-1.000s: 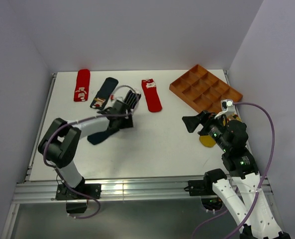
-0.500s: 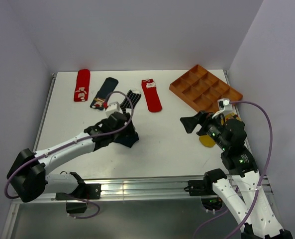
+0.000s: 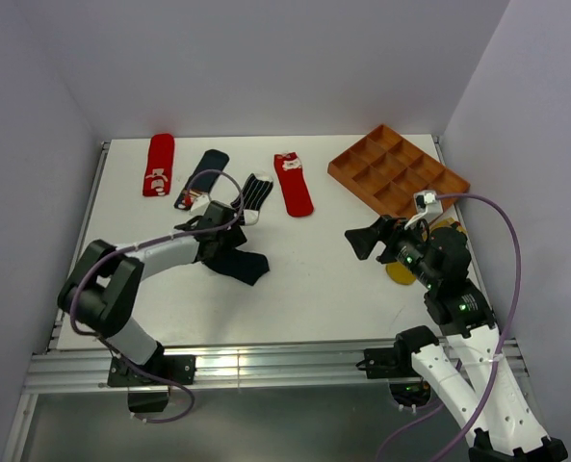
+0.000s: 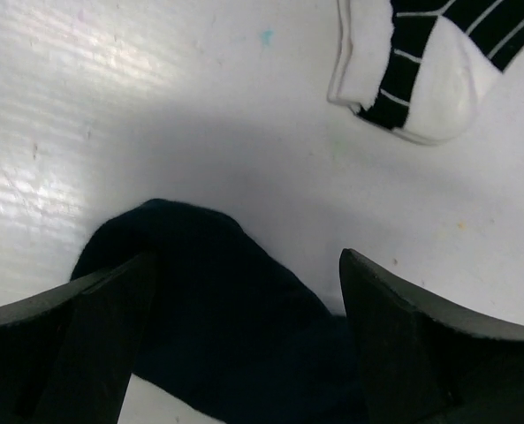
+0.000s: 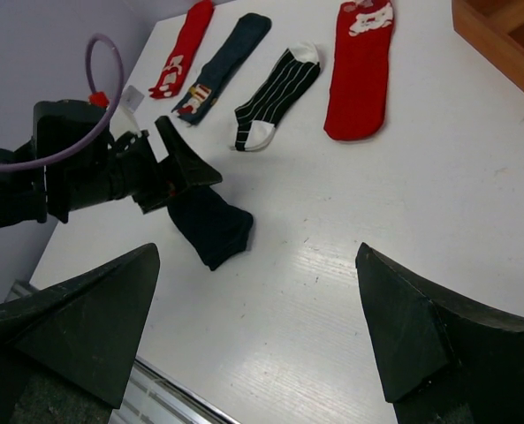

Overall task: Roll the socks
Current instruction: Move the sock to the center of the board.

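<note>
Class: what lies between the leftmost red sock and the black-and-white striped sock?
A navy fabric sock with a patch, between the leftmost red sock and the black-and-white striped sock; the top view shows it.

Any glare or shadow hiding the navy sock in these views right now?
Left wrist: glare streaks on the table at left, a broad shadow around the navy sock, whose folds barely read. Right wrist: even light, sock outline sharp. Top external: glare only on the front rail.

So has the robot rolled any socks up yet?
None looks rolled yet. The left claw is open around the plain navy sock, which is just lying flat. Waiting, unrolled: the far-left red sock, the patched navy sock, the striped sock, the other red sock and the yellow sock.
</note>
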`<state>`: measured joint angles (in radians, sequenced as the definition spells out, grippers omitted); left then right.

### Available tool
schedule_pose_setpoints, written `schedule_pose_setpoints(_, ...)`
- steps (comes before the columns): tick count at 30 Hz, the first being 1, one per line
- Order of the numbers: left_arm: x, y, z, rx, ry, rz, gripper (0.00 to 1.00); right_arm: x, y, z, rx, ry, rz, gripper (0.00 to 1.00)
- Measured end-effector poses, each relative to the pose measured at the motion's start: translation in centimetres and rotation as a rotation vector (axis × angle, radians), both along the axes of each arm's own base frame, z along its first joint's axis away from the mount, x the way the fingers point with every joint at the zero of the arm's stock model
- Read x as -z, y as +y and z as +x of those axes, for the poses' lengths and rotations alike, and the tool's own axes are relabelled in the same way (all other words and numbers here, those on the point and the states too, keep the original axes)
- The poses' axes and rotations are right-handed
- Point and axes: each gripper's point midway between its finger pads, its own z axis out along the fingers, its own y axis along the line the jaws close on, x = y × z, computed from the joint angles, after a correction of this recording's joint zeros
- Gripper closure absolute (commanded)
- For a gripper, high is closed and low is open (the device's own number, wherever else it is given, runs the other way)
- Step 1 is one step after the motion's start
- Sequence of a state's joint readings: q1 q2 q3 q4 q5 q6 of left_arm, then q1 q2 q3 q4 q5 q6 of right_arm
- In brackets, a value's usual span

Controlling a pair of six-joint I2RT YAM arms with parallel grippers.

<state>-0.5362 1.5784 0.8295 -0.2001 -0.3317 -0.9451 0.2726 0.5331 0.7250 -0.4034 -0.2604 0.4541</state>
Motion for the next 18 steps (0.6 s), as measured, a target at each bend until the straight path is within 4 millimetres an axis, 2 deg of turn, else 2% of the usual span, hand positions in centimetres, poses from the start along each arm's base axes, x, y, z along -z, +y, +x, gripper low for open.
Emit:
schedule_pose_setpoints(1, 0.6, -0.2, 0.3, 0.009, 0.015, 0.012, 0.10, 0.0, 0.0, 0.0, -0.001, -0.001, -0.002, 0.00)
schedule_pose_setpoints(9, 0.4, -4.2, 3.9, 0.177, -0.034, 0.001, 0.07, 0.6, 0.0, 0.0, -0.004, 0.009, -0.010, 0.00)
schedule_pose_setpoints(11, 0.2, -6.3, 4.8, 0.274, -0.058, 0.013, 0.07, 0.6, 0.1, 0.0, -0.006, 0.008, -0.013, 0.00)
schedule_pose_setpoints(14, 0.0, -10.1, 4.9, 0.446, -0.082, 0.037, 0.06, 0.6, 0.1, -0.1, -0.009, 0.006, -0.016, 0.00)
schedule_pose_setpoints(18, -0.1, -15.9, 2.6, 0.727, -0.119, 0.053, 0.05, 0.8, 0.2, -0.1, -0.017, 0.005, -0.026, 0.00)
